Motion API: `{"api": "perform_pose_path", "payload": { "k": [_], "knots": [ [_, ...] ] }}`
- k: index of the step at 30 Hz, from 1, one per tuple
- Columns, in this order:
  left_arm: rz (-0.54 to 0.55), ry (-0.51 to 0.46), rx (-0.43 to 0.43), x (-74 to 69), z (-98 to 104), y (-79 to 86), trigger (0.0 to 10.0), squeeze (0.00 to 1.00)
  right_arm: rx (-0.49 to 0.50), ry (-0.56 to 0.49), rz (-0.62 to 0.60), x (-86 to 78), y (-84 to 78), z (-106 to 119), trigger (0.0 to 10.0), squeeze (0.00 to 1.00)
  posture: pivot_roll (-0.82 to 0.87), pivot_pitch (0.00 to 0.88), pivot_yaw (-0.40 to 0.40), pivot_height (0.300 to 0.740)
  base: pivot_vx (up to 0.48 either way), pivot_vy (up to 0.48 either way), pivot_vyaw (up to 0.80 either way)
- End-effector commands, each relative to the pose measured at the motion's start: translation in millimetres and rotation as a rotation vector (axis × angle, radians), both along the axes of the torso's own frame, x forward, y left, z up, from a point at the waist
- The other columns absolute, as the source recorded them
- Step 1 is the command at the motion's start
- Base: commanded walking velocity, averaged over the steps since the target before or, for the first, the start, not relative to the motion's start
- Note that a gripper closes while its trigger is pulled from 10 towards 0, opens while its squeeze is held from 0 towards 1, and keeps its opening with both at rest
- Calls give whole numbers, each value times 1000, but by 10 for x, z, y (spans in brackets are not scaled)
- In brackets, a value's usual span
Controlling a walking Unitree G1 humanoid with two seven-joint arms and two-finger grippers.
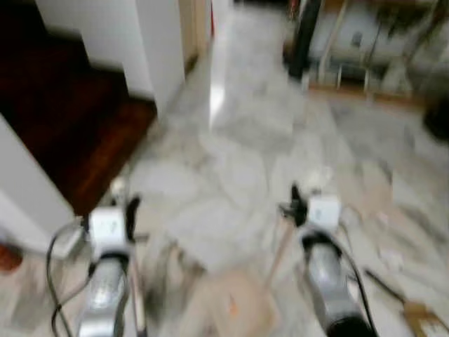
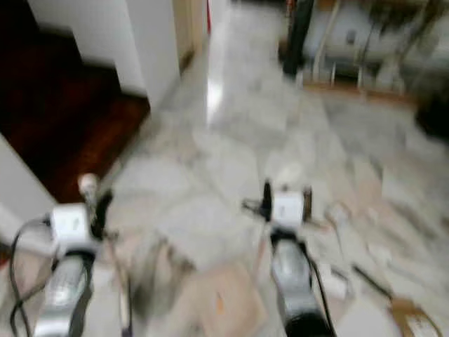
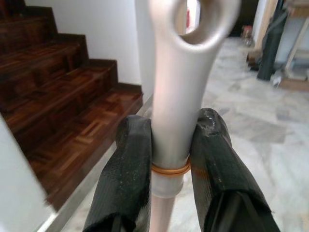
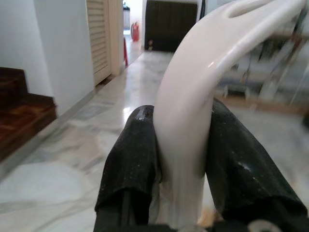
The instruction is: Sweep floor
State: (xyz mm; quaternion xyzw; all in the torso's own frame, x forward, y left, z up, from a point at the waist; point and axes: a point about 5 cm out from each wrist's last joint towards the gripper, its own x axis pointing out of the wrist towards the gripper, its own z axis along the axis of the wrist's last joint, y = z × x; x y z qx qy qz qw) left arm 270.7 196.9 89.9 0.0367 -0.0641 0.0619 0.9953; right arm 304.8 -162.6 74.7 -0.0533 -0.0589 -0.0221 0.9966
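Observation:
My left gripper (image 3: 171, 130) is shut on a silver-grey broom handle (image 3: 186, 72) with a hanging hole at its end. In the blurred left eye view this gripper (image 1: 130, 207) is low on the left, and the broom's stick (image 1: 137, 302) runs down beside the arm. My right gripper (image 4: 181, 121) is shut on a curved white dustpan handle (image 4: 203, 63). It appears right of centre (image 1: 298, 203), with a thin stick (image 1: 275, 256) slanting down to a pale flat pan (image 1: 231, 305) on the marble floor (image 1: 231, 168).
Dark wooden stairs (image 1: 77, 119) rise on the left behind a white wall corner (image 1: 151, 49). Paper scraps (image 1: 389, 256) and a brown piece (image 1: 421, 316) lie on the floor to the right. Shelving (image 1: 372, 49) and a dark upright object (image 1: 305, 35) stand at the back right.

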Motion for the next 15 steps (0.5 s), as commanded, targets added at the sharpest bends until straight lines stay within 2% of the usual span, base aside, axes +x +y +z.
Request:
{"api": "perform_pose_path", "payload": {
  "k": [1,15],
  "knots": [
    [-5,-28,4,9,63,6,10000,0,0,-39,13,35,48,90,10000,0,91,55,-59,740,352,0,0],
    [-8,-31,4,19,73,1,10000,0,16,-33,20,42,75,92,10000,0,89,57,-58,740,355,0,0]
  ]
}}
